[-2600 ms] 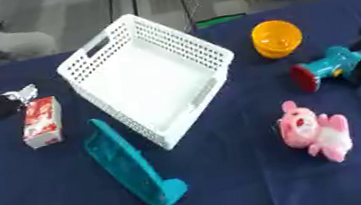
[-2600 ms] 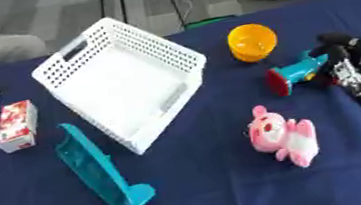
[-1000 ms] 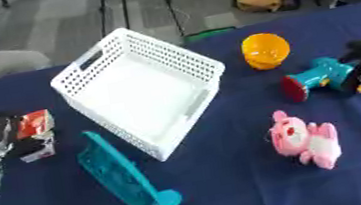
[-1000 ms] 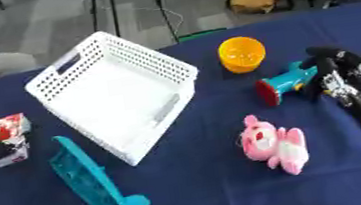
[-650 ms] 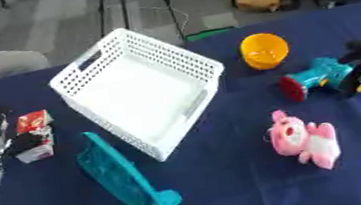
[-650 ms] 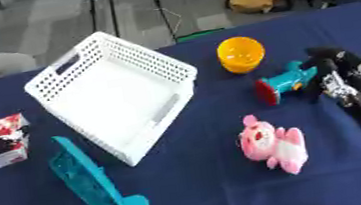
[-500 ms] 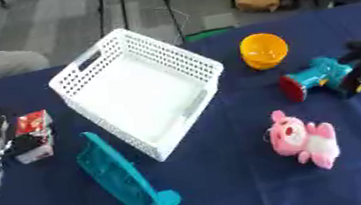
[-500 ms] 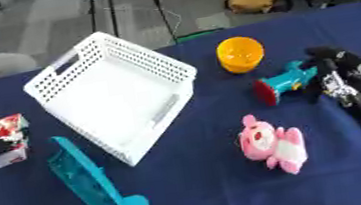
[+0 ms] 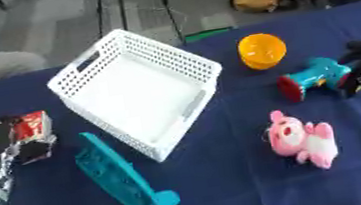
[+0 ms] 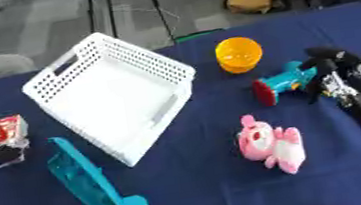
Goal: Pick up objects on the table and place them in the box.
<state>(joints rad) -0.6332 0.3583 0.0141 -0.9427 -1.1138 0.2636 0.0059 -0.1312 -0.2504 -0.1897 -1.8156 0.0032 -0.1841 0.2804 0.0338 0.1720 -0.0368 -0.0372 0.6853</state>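
Left hand (image 9: pixel 0 145) at the table's left edge, fingers curled around a small red-and-white carton (image 9: pixel 32 130); carton upright-ish, pinched between dark fingertips (label unreadable). Beyond those fingers, to their right: white perforated basket (image 9: pixel 136 89), empty, sitting askew on the blue table (image 9: pixel 230 178). Just right of and nearer than the fingers: teal stand-like piece (image 9: pixel 123 185), tilted, one end beside the basket's near corner, standing between the held carton and the basket's near wall.

Right hand (image 10: pixel 331 69) at the right edge, dark fingers bent, tips touching or nearly touching the teal toy drill with red end (image 10: pixel 280 83); cannot tell whether actually gripped. Ahead of those fingers, to their left: orange bowl (image 10: pixel 239 54), sitting upright. Nearer than them: pink plush toy (image 10: pixel 270 144), lying flat, apart from both hands.
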